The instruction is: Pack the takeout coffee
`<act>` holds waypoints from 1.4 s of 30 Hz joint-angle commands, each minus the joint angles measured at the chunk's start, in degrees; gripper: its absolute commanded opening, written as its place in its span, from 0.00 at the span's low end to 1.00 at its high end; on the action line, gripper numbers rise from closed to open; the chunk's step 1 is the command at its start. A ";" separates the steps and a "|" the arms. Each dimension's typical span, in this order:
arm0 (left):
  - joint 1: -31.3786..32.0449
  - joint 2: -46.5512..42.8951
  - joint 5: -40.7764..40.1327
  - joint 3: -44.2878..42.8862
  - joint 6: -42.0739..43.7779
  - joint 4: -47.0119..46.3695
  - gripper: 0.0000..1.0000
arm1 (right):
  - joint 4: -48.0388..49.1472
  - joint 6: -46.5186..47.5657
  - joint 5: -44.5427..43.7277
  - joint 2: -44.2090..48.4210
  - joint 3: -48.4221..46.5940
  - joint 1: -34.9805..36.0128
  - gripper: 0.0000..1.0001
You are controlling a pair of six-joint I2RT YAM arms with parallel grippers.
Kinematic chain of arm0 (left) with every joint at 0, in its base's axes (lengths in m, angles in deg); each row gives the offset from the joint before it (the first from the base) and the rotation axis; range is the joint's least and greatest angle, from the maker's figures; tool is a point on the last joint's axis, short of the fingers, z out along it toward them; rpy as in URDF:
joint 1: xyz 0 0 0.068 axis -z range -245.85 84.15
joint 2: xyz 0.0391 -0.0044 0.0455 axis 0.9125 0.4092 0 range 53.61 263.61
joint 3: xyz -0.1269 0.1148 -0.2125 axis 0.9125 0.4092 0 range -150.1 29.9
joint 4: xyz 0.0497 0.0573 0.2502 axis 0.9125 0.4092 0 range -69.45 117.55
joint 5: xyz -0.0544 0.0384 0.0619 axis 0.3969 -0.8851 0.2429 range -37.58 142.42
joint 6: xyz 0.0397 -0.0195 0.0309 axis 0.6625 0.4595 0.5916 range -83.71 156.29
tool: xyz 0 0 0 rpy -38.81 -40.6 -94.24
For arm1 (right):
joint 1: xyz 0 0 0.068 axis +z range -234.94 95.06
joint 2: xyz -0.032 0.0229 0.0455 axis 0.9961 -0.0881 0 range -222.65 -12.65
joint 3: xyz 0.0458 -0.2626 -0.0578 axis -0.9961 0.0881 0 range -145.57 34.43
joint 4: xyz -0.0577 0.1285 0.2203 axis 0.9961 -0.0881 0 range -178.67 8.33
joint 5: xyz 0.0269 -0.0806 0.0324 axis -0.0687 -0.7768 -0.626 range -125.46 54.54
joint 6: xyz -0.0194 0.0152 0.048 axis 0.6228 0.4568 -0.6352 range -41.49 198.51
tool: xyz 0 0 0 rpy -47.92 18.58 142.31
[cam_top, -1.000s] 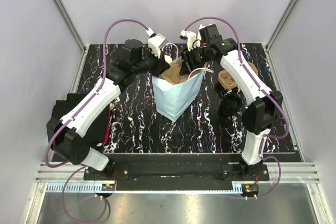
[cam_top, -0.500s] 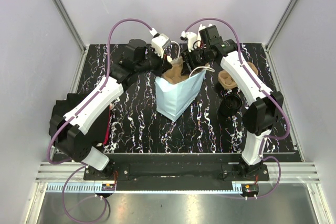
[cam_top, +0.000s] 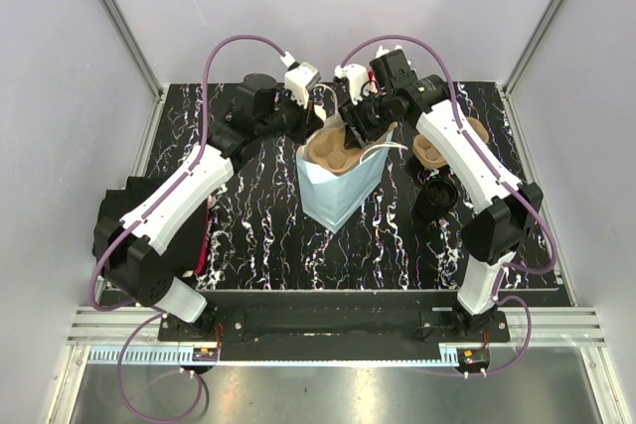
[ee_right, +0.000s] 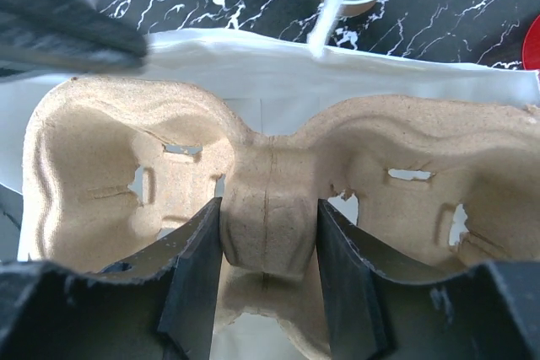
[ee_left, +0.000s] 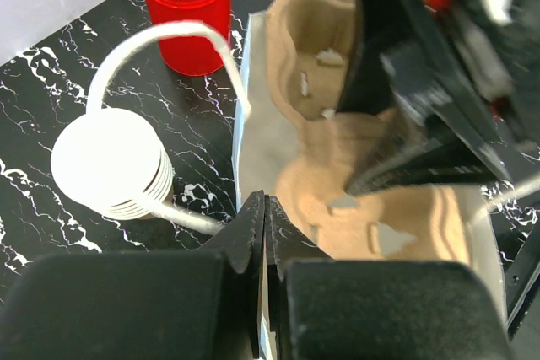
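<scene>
A pale blue paper bag (cam_top: 336, 191) stands open in the middle of the table. A brown pulp cup carrier (cam_top: 333, 146) lies across its mouth. My left gripper (cam_top: 315, 124) is shut on the bag's rim; the left wrist view shows the jaws (ee_left: 264, 208) pinching the bag's wall (ee_left: 251, 132). My right gripper (cam_top: 355, 134) is shut on the carrier's middle ridge (ee_right: 268, 208), one finger on each side. A round black-topped thing (cam_top: 437, 198) stands right of the bag; I cannot tell whether it is the lidded coffee cup.
A red cup of white sticks (ee_left: 184, 6) and a stack of white-rimmed lidless cups (ee_left: 110, 162) stand just behind the bag. More brown pulp carriers (cam_top: 434, 151) lie at the right. A black flat thing (cam_top: 260, 81) lies at the front left. The bag's white cord handle (ee_left: 160, 35) loops over the cup stack.
My right gripper has brought the carrier flatter in the bag's mouth. The left gripper has kept its hold on the rim, and the mouth is wider.
</scene>
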 commanded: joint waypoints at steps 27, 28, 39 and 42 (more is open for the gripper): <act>0.28 -0.32 1.54 -2.30 -1.71 -1.91 0.00 | -2.74 5.71 -14.79 7.03 -7.56 5.59 0.52; 0.28 -0.24 1.63 -2.30 -1.71 -1.91 0.00 | -2.48 5.89 -15.58 7.30 -7.21 5.68 0.52; 0.28 -0.06 1.89 -2.56 -1.97 -1.83 0.00 | 2.80 8.70 -23.06 6.95 -0.96 7.52 0.52; 0.28 0.03 1.80 -2.56 -1.97 -1.91 0.00 | 2.89 8.88 -23.06 6.51 -0.61 8.40 0.52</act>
